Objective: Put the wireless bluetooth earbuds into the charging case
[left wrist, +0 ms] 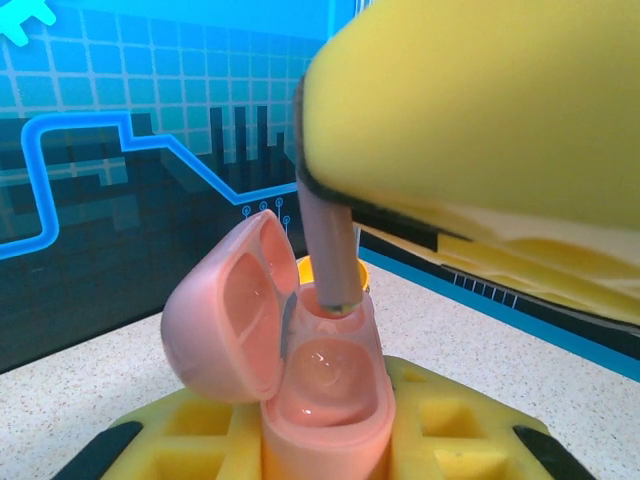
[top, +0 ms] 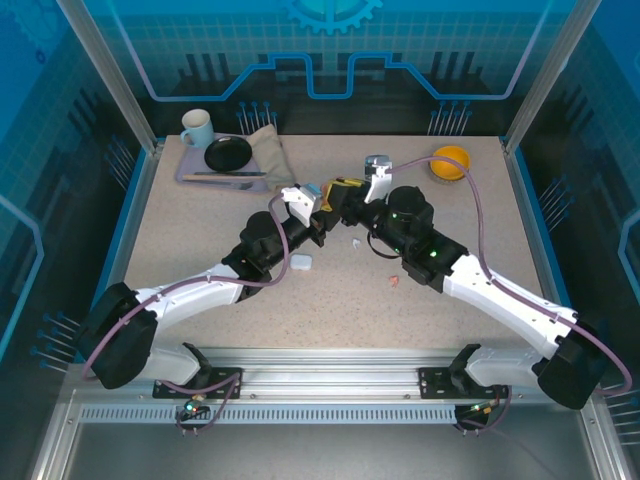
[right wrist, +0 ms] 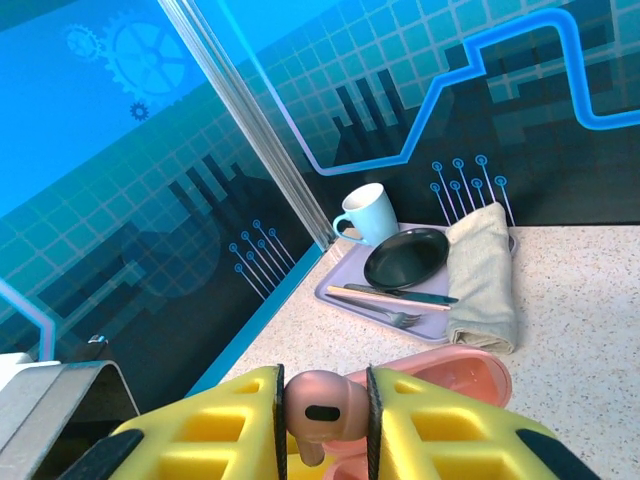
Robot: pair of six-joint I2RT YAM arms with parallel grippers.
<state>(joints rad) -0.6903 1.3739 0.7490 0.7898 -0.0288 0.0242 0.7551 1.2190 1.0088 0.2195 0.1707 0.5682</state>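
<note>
**Right hand (right wrist: 320, 415) pinching pink earbud (right wrist: 322, 400), stem at well mouth**

Earbud head is clamped between the yellow pads, stem hanging straight down. Left hand (left wrist: 325, 445) is pressed shut on pink case (left wrist: 322, 395), which is held upright with the lid (left wrist: 225, 315) swung open to one side. From the left wrist view, the stem tip is seen in the mouth of the far well (left wrist: 338, 300), directly below the right hand. Long axis is near vertical, roughly in line with the well. Near well (left wrist: 322, 365) is empty. Seating is judged unfinished: a straight downward push is called for, no tilt. A second pink bud (top: 393, 281) lies on the surface (top: 180, 230), nearer the right arm.
</note>
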